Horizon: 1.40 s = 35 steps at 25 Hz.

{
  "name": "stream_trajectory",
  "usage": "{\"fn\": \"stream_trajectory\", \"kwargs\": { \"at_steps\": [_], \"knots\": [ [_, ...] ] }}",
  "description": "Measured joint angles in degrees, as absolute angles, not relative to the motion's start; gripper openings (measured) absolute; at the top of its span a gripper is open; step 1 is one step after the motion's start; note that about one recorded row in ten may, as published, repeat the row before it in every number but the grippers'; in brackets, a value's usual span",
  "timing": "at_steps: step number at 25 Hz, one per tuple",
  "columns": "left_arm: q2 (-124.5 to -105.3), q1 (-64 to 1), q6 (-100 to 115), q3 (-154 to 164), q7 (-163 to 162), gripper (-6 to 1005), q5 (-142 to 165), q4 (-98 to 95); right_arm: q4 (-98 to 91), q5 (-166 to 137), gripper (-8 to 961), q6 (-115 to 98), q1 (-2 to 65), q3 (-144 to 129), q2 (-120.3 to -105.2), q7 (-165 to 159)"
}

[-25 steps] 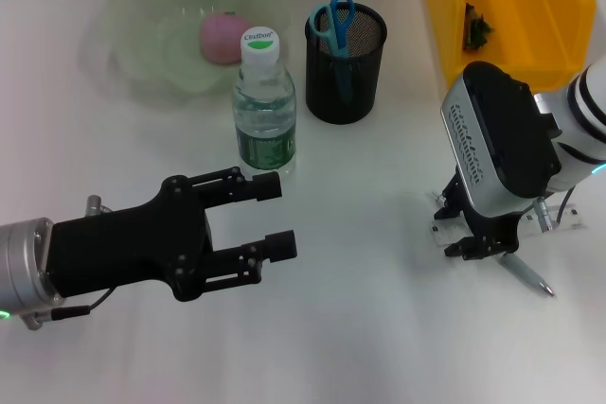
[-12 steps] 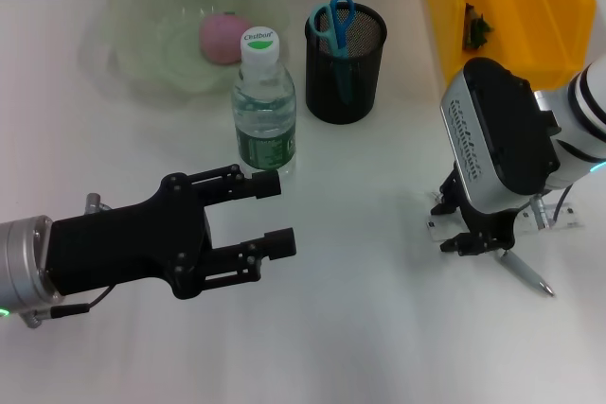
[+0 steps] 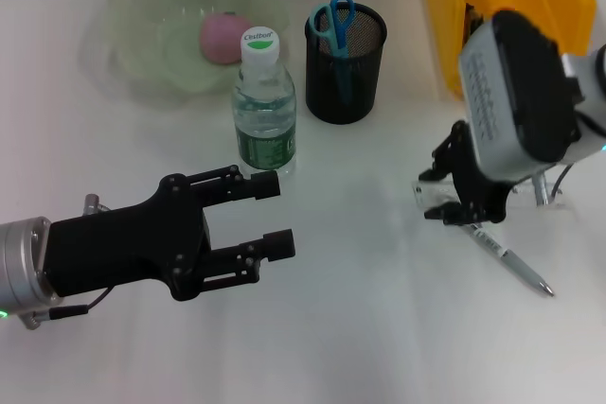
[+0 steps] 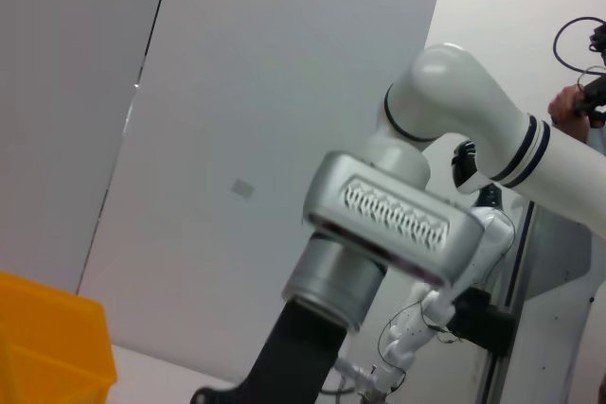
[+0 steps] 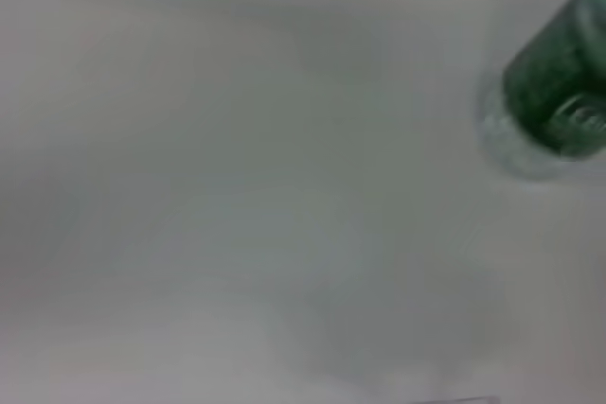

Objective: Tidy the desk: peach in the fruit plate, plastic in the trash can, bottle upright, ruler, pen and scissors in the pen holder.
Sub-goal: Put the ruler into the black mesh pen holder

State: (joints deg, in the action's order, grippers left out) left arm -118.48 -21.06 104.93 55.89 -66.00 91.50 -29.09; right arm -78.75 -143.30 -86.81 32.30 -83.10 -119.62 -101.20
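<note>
Ruler (image 3: 431, 198) in right gripper (image 3: 454, 203), pen (image 3: 509, 263) below

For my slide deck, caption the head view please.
Right gripper lifts clear ruler beside pen; left gripper idles open.

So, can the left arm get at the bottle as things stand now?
Probably yes. The left claw is open and points right, past the front of the bottle, which stands upright just behind its fingertips with nothing between them. The pen holder beside the bottle stands apart from it.
</note>
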Motion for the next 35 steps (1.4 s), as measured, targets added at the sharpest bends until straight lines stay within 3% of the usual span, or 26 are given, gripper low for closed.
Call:
{"fn": "stream_trajectory", "kwargs": {
  "at_steps": [11, 17, 28, 35],
  "knots": [
    [-118.42, -20.55, 105.02, 55.90, -65.63, 682, 91.49, -29.22, -86.09, -132.97, 410, -87.69, 30.35, -73.88, -119.62, -103.05],
    [-118.55, -20.48, 104.97, 55.90, -63.09, 681, 91.50, -29.05, -86.34, -120.42, 417, -76.67, 28.37, -71.70, -119.68, -103.72],
    [-118.48, -20.29, 104.99, 55.10, -63.01, 683, 91.40, -29.00, -72.95, -96.64, 431, -53.73, 27.17, -80.07, -119.68, -93.25],
    [-118.42, -19.87, 104.77, 54.31, -63.01, 683, 91.40, -29.00, -66.10, -81.69, 440, -50.37, 27.15, -79.85, -119.69, -82.62]
  ]
}}
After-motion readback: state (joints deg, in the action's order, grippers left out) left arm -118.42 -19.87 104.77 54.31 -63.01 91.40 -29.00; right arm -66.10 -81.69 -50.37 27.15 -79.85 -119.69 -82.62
